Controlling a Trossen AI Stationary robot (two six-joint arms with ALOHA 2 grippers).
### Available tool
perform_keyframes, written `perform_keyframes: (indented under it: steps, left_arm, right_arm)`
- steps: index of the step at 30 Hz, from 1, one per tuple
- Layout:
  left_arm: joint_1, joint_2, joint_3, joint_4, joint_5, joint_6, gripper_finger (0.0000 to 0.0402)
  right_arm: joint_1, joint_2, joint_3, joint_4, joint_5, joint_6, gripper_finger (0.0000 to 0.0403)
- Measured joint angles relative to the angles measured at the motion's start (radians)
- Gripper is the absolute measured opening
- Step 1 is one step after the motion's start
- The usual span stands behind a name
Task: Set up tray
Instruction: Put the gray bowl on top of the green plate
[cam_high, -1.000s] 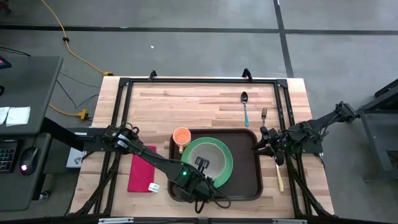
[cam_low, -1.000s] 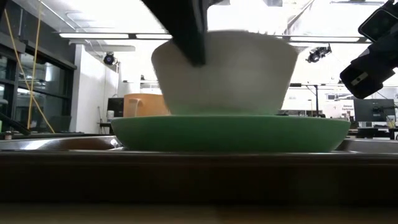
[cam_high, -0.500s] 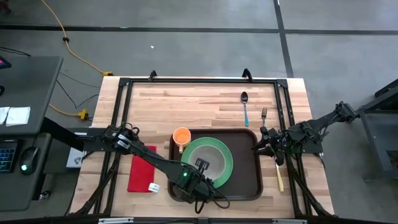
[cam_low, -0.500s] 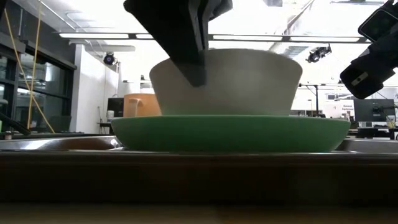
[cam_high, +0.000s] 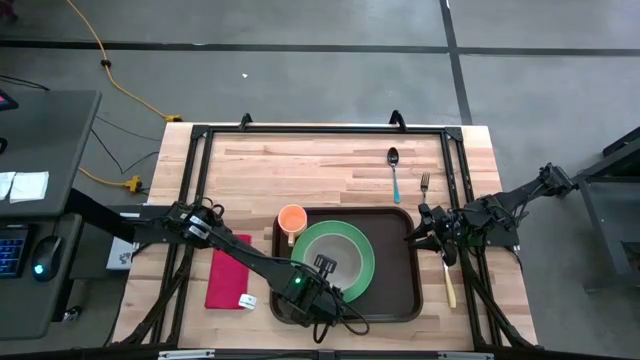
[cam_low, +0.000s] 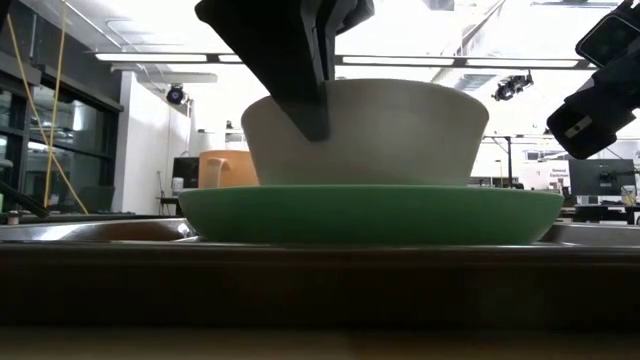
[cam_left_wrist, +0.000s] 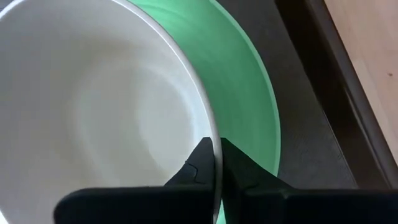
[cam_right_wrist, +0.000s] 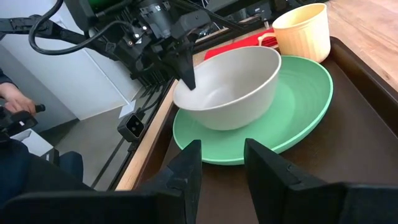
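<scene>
Bowl (cam_low: 365, 130) now sits level on the green plate (cam_low: 370, 214) inside the tray (cam_high: 395, 290), no longer tilted; left hand (cam_left_wrist: 214, 163) straddles its rim, grip apparently loosening; release looks near; right hand (cam_right_wrist: 221, 165) waits open beside the tray.

The tray (cam_high: 395, 290) is dark brown, the plate (cam_high: 360, 255) green, the bowl (cam_right_wrist: 230, 87) white, the cup (cam_high: 291, 219) orange, the cloth (cam_high: 228, 272) red, the table (cam_high: 320, 165) light wood.

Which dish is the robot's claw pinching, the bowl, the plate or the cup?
The white bowl. The left gripper straddles its rim; the green plate lies underneath, the orange cup stands alone.
</scene>
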Motion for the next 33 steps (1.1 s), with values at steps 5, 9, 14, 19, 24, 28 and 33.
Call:
perform_keyframes:
  steps: [5, 9, 14, 19, 24, 28, 33]
  left_arm:
    - [0.0, 0.0, 0.0, -0.009, -0.002, 0.0, 0.0044]
    - [0.0, 0.0, 0.0, -0.021, -0.004, 0.0, 0.0034]
    - [0.0, 0.0, 0.0, -0.023, -0.012, 0.0, 0.0038]
    - [0.001, 0.0, 0.0, -0.023, -0.013, 0.0, 0.0057]
    - [0.001, 0.0, 0.001, -0.023, -0.016, 0.0, 0.0061]
    - [0.001, 0.0, 0.001, -0.023, -0.017, 0.0, 0.0062]
    - [0.001, 0.0, 0.001, -0.023, -0.016, 0.0, 0.0062]
  right_arm:
    - [0.0, 0.0, 0.0, 0.0, 0.0, 0.0, 0.0099]
    - [0.0, 0.0, 0.0, 0.0, 0.0, 0.0, 0.0099]
    - [0.0, 0.0, 0.0, 0.0, 0.0, 0.0, 0.0099]
    - [0.0, 0.0, 0.0, 0.0, 0.0, 0.0, 0.0099]
    - [0.0, 0.0, 0.0, 0.0, 0.0, 0.0, 0.0099]
    - [0.0, 0.0, 0.0, 0.0, 0.0, 0.0, 0.0099]
    - [0.0, 0.0, 0.0, 0.0, 0.0, 0.0, 0.0099]
